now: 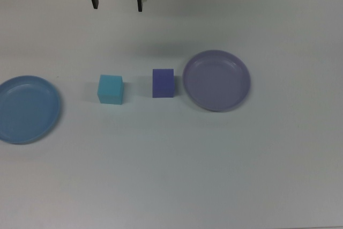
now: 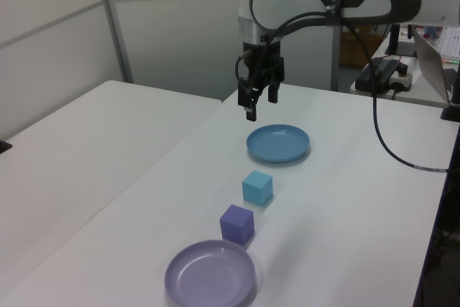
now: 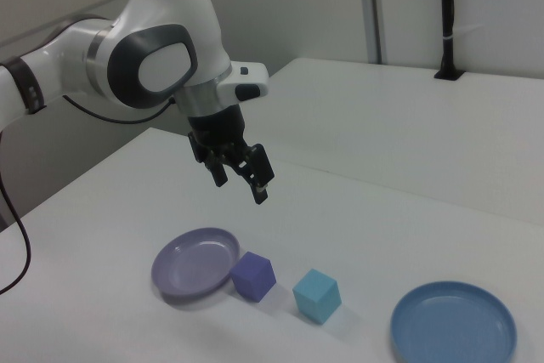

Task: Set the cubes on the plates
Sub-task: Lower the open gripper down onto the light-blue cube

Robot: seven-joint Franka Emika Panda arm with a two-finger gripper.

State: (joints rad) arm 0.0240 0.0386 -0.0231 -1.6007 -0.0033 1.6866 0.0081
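A light cyan cube (image 1: 111, 89) and a darker indigo cube (image 1: 163, 83) rest side by side on the white table, between the two plates. The light blue plate (image 1: 25, 109) lies at the top view's left edge. Just right of the indigo cube in the top view sits the lavender plate (image 1: 216, 80). Both plates hold nothing. My gripper (image 1: 117, 2) hangs open and holds nothing, high above the table behind the cubes. The cyan cube (image 2: 257, 187), the indigo cube (image 2: 236, 223) and my gripper (image 2: 260, 103) also show in the left view, and my gripper (image 3: 241, 181) again in the right view.
A second white table (image 2: 93, 134) adjoins at the left view's left. A black cable (image 2: 388, 134) hangs from the arm over the table's far side. A laptop and other gear (image 2: 431, 48) sit at the left view's upper right.
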